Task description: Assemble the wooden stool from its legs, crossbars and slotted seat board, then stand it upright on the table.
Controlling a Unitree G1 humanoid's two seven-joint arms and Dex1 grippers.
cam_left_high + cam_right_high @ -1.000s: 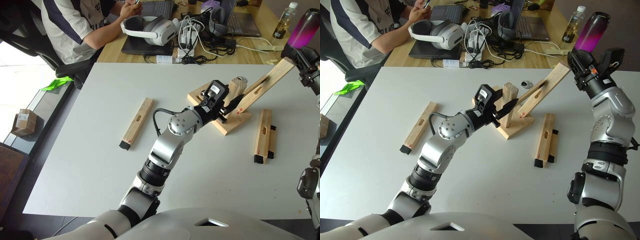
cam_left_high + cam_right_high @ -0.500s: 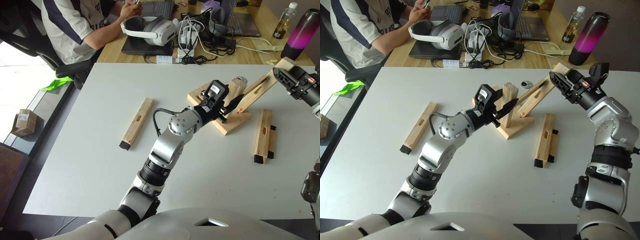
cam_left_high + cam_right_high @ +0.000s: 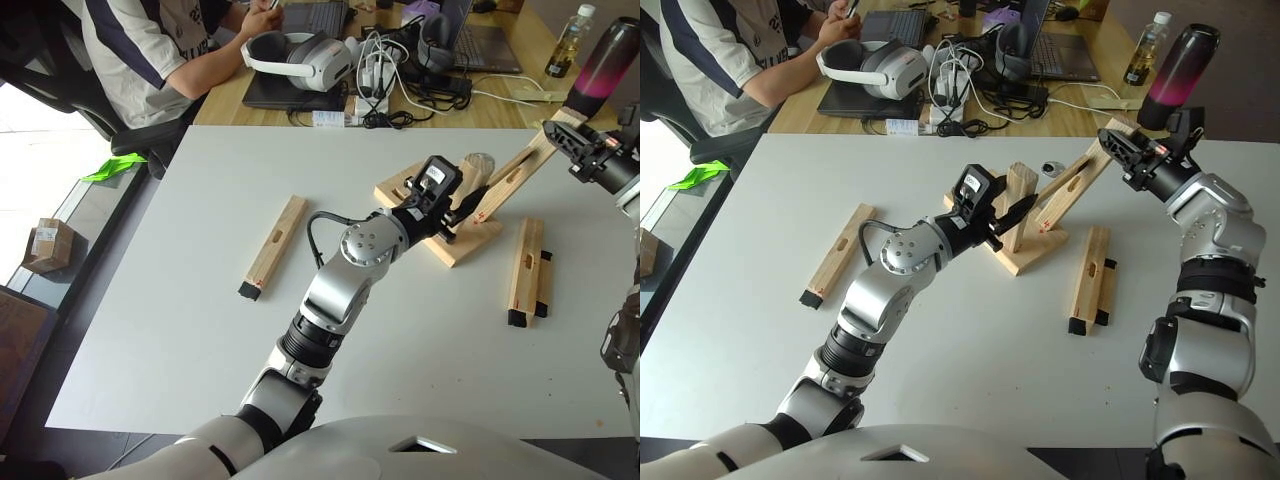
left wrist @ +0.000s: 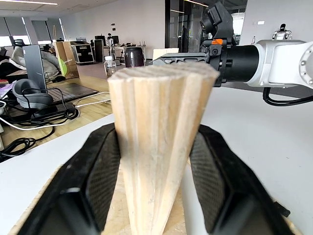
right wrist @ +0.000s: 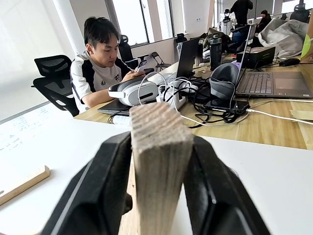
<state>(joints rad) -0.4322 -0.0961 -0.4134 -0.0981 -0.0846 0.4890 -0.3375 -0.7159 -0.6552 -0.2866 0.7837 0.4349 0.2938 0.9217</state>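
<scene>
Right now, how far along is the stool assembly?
Early. One leg stands upright on the seat board, left gripper shut on it. In hand: right gripper holds a slanted slotted bar, lower end at the board. Remaining: one loose piece and a pair lie on the table.

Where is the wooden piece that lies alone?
In the eye views the lone piece lies flat on the left part of the table, well left of the seat board and the left gripper.
</scene>
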